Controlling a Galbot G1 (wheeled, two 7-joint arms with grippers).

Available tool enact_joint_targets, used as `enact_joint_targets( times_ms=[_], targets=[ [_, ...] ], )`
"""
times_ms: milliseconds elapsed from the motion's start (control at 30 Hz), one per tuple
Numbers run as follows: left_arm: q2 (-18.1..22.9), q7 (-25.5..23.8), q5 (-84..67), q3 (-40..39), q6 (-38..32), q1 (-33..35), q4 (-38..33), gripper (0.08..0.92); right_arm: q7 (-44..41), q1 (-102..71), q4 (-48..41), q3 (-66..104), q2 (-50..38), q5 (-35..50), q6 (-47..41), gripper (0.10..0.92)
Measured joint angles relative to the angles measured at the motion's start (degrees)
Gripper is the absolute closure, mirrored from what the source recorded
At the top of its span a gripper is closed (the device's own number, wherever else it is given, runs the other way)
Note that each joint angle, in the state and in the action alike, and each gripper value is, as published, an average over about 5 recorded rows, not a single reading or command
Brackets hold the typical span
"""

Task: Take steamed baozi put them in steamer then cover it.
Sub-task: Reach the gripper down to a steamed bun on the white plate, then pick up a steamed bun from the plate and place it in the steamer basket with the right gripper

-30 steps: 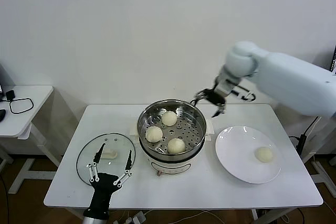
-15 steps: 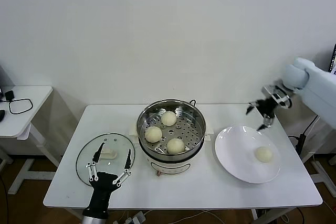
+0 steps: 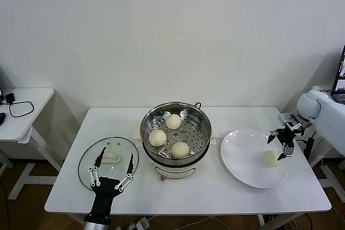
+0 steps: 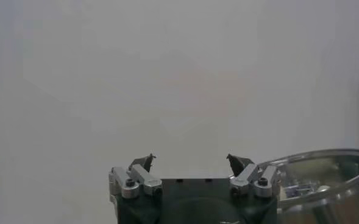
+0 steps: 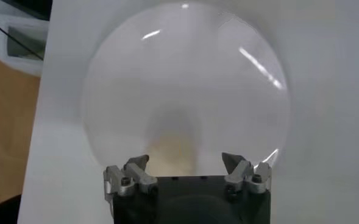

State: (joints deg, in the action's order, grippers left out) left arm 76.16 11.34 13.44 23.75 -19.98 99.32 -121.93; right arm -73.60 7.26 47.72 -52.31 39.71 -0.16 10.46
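Shiny steel is gleaming in the middle of the white tabletop (image 3: 215, 187), where the round stainless-steel steamer pot (image 3: 176, 133) is sitting on its white base. Three smooth, round, cream-white baozi buns are already resting on its holey tray: one at 12 o'clock (image 3: 173, 121), one at 9 o'clock (image 3: 157, 137) and one at 6 o'clock (image 3: 180, 149). They are lying apart, probably so the steam can get around each one.

The fourth bun (image 3: 271, 158) is waiting on the flat round white plate (image 3: 242, 157), which is sitting at 3 o'clock from the pot. The bun is lying toward the plate's 3 o'clock side. The right gripper (image 3: 281, 144) is hanging just above this bun, with its fingers (image 5: 138, 166) spread wide and grasping nothing. In the right wrist view the bun (image 5: 176, 149) is showing right between the fingers, so the gripper seems lined up to drop down and pick it up.

The round glass lid with a white handle (image 3: 108, 160) is lying flat at 9 o'clock from the pot. The left gripper (image 3: 112, 172) is waiting at the lid's 6 o'clock edge, fingers (image 3: 100, 161) released and holding nothing, likely ready to cover the pot once the last bun is in.
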Motion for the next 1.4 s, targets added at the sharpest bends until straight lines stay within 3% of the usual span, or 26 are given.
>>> enact_joint_targets(
  times_ms=[600, 933, 1167, 1400],
  targets=[
    [0.07, 0.02, -2.49, 0.84, 1.28, -1.23, -0.43, 0.177, 3.20, -4.03, -4.92, 2.08, 2.92, -1.31, 2.22, 0.211],
    [0.05, 0.03, -3.63, 0.68, 1.56, -1.18, -0.51, 0.177, 4.04, -4.13, -5.41, 1.66, 3.43, -1.52, 2.98, 0.360],
    [-0.16, 0.02, -3.78, 0.61, 1.73, -1.11, -0.83, 0.177, 2.64, -0.57, -2.68, -0.47, 2.45, -0.58, 1.94, 0.389],
    [-0.54, -0.05, -3.30, 0.27, 1.65, -1.27, -0.71, 0.177, -0.85, 11.50, 4.80, -8.86, 2.53, 5.88, -2.84, 0.396]
  ],
)
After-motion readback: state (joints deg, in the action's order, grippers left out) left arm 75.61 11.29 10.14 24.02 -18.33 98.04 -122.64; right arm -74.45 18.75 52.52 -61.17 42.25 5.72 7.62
